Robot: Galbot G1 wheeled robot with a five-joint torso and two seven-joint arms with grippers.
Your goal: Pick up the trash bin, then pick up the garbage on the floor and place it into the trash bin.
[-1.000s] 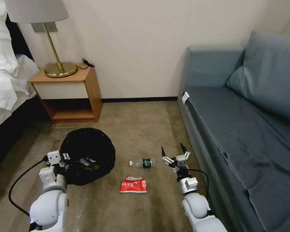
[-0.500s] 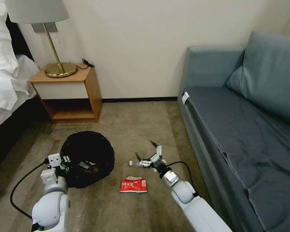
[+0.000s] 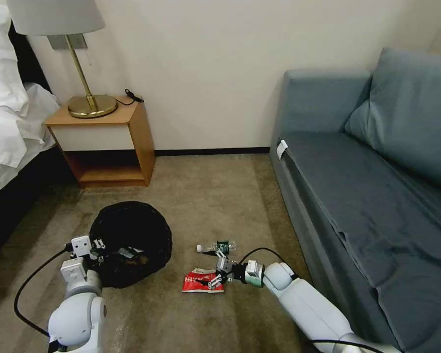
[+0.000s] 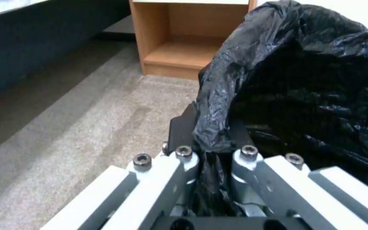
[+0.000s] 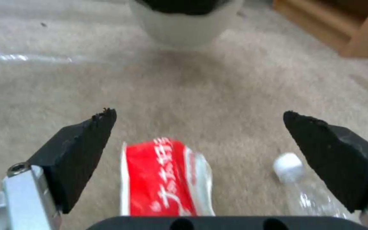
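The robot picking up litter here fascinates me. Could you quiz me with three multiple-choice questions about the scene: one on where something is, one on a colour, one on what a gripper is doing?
1. Where does the clear bottle lie?
A. On the sofa
B. On the floor, just beyond the snack packet
C. Inside the trash bin

2. What colour is the snack packet?
A. Red and white
B. Blue
C. Yellow

3. What is the left gripper doing?
A. Hanging open in the air
B. Holding the lamp
C. Clamped shut on the trash bin at its bag-covered edge

Answers:
1 B: the head view shows it on the carpet past the packet.
2 A: the right wrist view shows red with white edging between the fingers of the open right gripper.
3 C: the left wrist view shows black bag pinched between the fingers.
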